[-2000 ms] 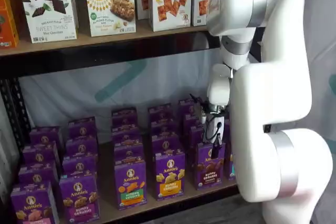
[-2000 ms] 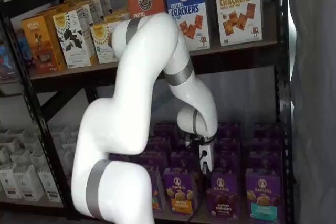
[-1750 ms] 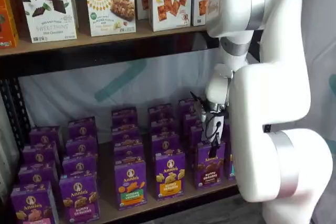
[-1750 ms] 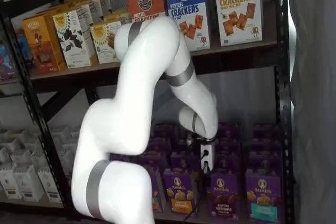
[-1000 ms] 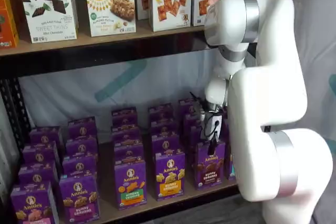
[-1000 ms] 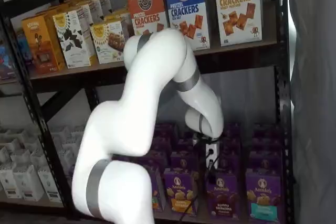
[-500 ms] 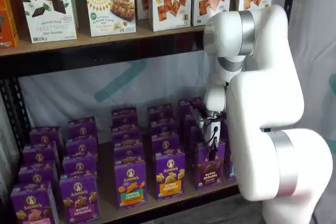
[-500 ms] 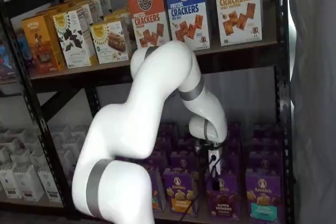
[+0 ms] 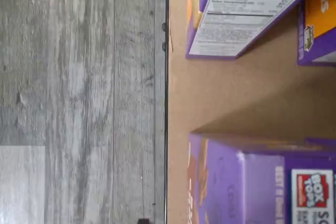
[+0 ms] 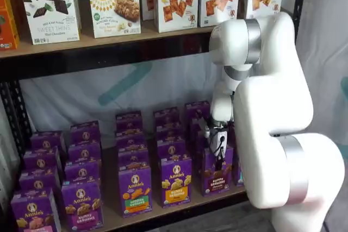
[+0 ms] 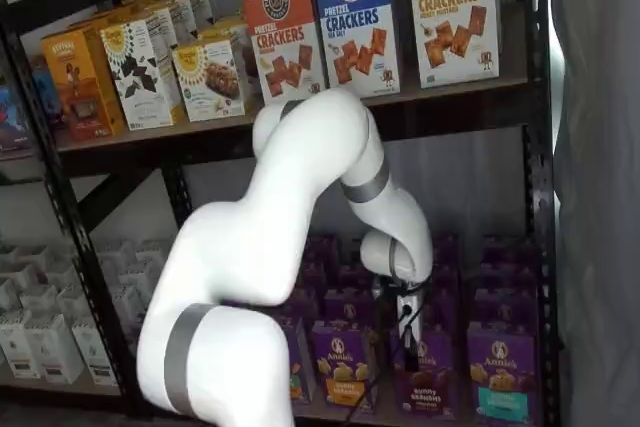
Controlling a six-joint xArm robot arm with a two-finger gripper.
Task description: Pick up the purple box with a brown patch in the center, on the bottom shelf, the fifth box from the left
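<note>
The small purple carton with a white round logo and dark brown snacks drawn in its middle (image 10: 216,173) stood upright in the front row of the brown wooden board that made the bottom shelf (image 10: 179,205). It showed in both shelf views, and in one it was the box right under the arm's tip (image 11: 424,379). Beside it, on the side away from the arm's big body, stood a purple carton with yellow snacks and an orange band (image 10: 175,180). On its other side was a purple carton with a teal band (image 11: 500,371).

The white arm's black-fingered jaws (image 10: 219,157) had come down past the top of the brown-snack box, close to it. I could not tell if they were parted or pressed together, because they showed only as one thin shape with a black cable (image 10: 222,140) beside them. I could not tell if they touched the box.

The wrist view looked down past the shelf's front edge (image 9: 168,98) to the grey plank floor (image 9: 79,98), with purple box tops nearby.

To do this step well, I thought the jaws should come straight down over the brown-snack box, with one finger on each side of it. The boxes stood close together, so a slow, careful drop would keep the neighbours from tipping. Then a firm squeeze before any lift.
</note>
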